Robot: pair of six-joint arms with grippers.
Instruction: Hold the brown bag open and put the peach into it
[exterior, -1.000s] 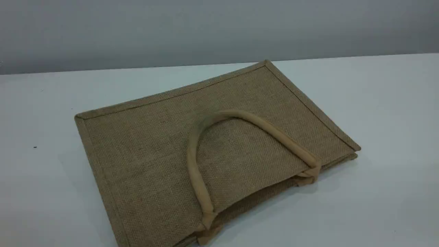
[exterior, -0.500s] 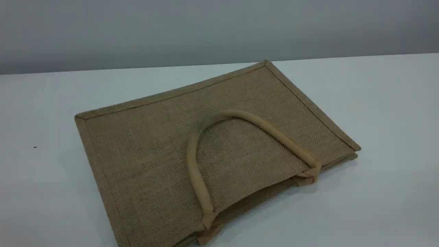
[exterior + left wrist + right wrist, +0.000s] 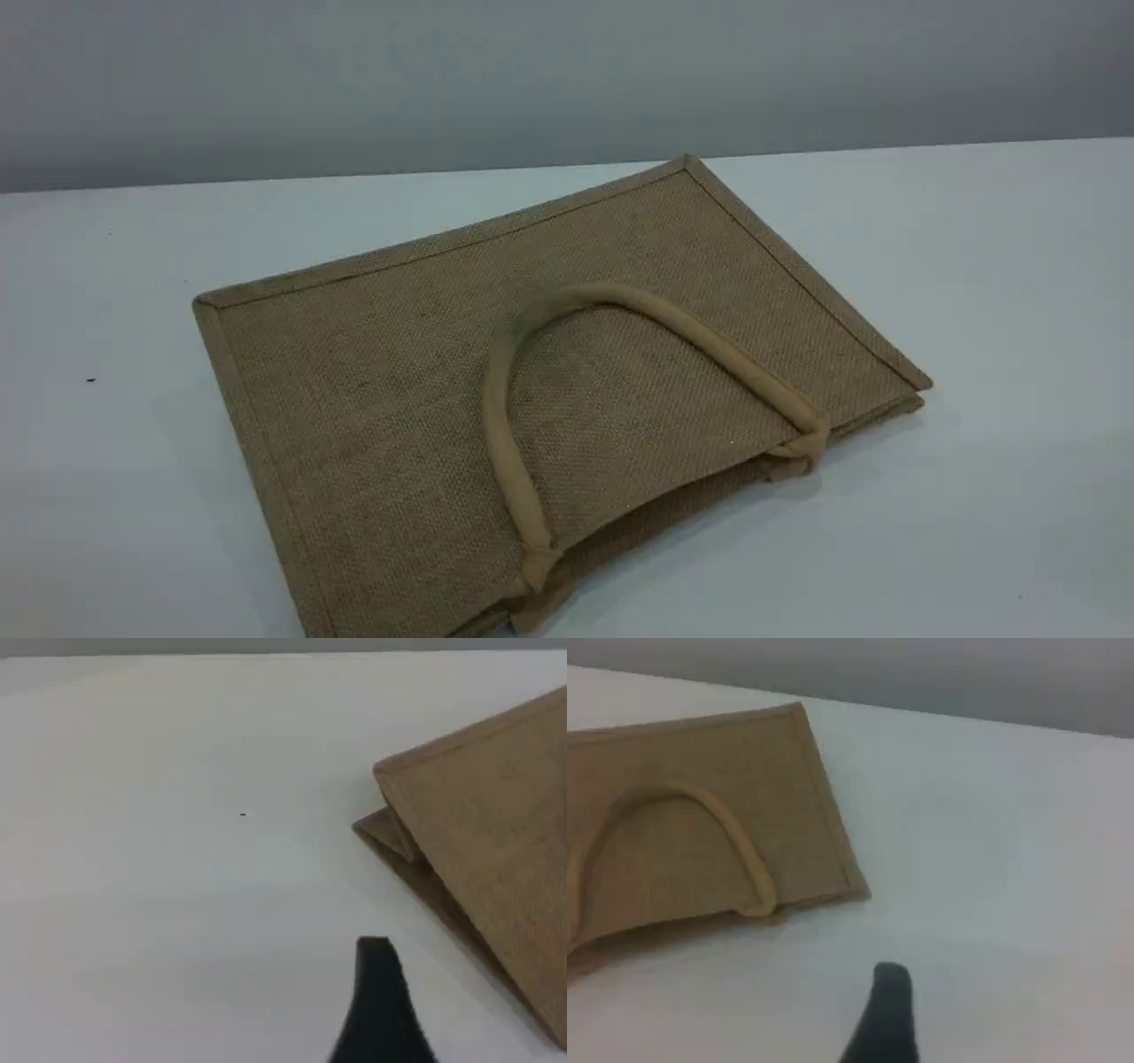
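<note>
The brown bag (image 3: pixel 399 381) lies flat on the white table, with one beige handle (image 3: pixel 500 416) folded back over its top face. Its mouth faces the near right and gapes only a little. In the left wrist view a corner of the brown bag (image 3: pixel 496 833) lies to the right, apart from my left gripper's dark fingertip (image 3: pixel 379 992). In the right wrist view the brown bag (image 3: pixel 700 762) and its handle (image 3: pixel 740 846) lie up and left of my right gripper's fingertip (image 3: pixel 890 1001). Nothing is between either gripper's fingers. The peach is out of view.
The white table (image 3: pixel 974 266) ends at a grey wall behind the bag. A tiny dark speck (image 3: pixel 90 380) sits on the table left of the bag. Neither arm shows in the scene view.
</note>
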